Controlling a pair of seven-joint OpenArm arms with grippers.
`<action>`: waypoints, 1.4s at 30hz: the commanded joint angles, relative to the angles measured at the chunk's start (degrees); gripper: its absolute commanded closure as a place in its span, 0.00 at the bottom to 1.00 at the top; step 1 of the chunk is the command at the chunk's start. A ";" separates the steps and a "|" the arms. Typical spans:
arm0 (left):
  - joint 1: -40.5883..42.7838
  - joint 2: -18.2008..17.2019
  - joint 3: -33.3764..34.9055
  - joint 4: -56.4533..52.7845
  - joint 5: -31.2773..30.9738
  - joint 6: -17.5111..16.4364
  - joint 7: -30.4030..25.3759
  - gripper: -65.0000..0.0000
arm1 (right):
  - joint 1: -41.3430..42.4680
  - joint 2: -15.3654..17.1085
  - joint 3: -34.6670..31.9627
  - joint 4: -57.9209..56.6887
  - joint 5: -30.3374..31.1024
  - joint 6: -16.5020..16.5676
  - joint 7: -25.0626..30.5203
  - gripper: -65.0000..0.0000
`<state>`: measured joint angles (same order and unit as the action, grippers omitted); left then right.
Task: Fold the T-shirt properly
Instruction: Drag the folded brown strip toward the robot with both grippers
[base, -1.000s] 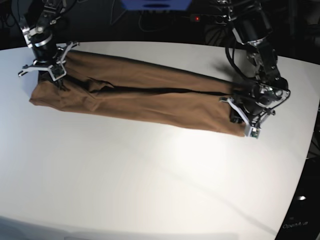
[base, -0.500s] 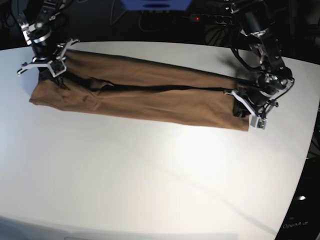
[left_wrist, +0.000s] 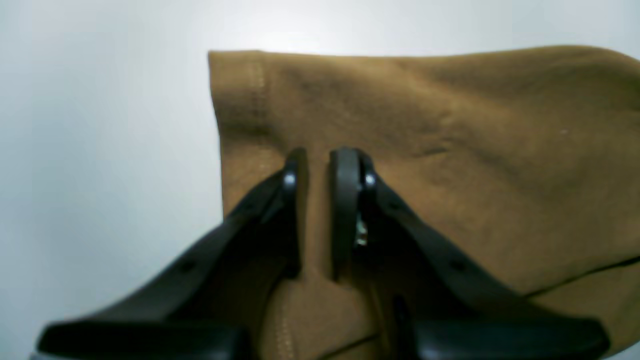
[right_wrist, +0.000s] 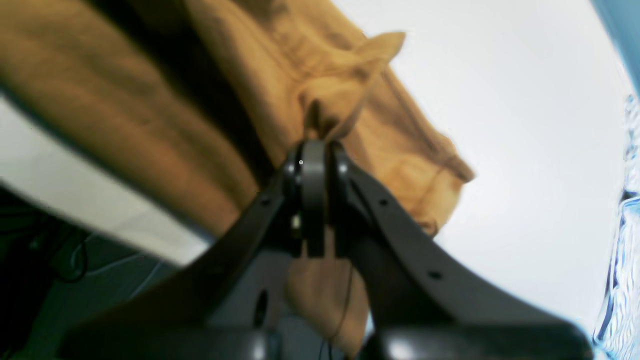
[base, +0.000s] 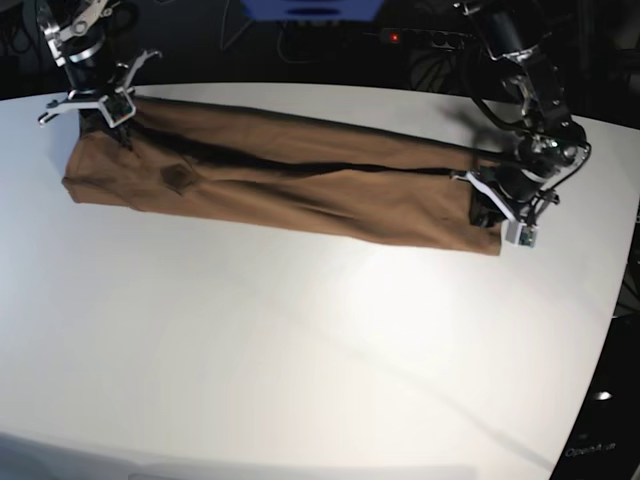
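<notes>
My T-shirt (base: 290, 185) lies as a long narrow band across the upper half of the white bench (base: 300, 350), running from the upper left of the base view down toward the right, with a dark fold line along its middle.

My right claw (right_wrist: 314, 150) is pressed together on a pinch of cloth at the band's upper-left end; in its wrist view a peak of fabric rises from between the tips, so that end is lifted a little off the bench.

My left claw (left_wrist: 320, 165) sits at the right end, near the stitched hem. Its tips stand narrowly apart with a ridge of cloth between them, and I judge it clamped on that fabric.

I take this for the stage where the lengthwise folds are done and I hold both ends, stretching the band. Next, I reckon, my right claw must let go of its end and grip it anew.
</notes>
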<state>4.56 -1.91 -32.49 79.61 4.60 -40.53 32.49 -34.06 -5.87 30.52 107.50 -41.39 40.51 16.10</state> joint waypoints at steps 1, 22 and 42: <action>1.55 -0.24 -0.17 -0.62 5.20 0.53 7.29 0.87 | -0.27 0.29 0.29 0.76 0.99 -0.51 1.09 0.99; 2.52 -2.61 -0.17 -1.33 5.20 0.53 7.38 0.87 | 4.39 3.10 2.40 -9.35 0.90 -0.51 0.91 0.96; 2.52 -2.53 -0.17 -1.33 5.20 0.53 7.29 0.87 | 11.08 3.63 9.70 -9.26 0.90 -0.51 1.00 0.27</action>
<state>5.76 -4.10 -32.47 79.37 3.36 -41.65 32.12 -22.85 -2.87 39.83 97.23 -41.39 40.60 16.27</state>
